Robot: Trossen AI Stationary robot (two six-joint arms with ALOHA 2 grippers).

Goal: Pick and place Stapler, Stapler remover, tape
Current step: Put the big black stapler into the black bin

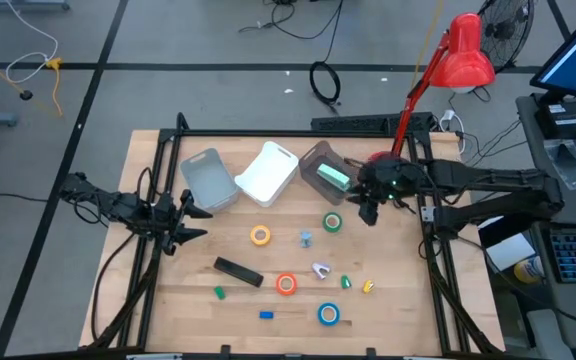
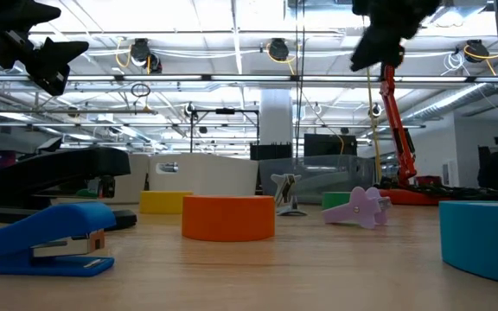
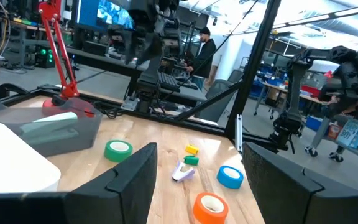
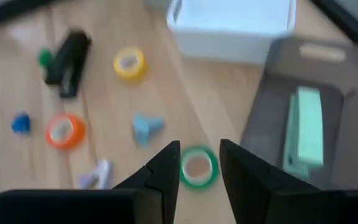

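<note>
Green tape below right claw, fingers apart

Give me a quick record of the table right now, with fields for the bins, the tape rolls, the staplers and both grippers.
bins: grey bin, white bin, dark bin holding a green stapler
tape rolls: yellow, green, orange, blue, all on the table
black stapler: on the table
left gripper: open, empty
right gripper: open, above the green roll
</note>
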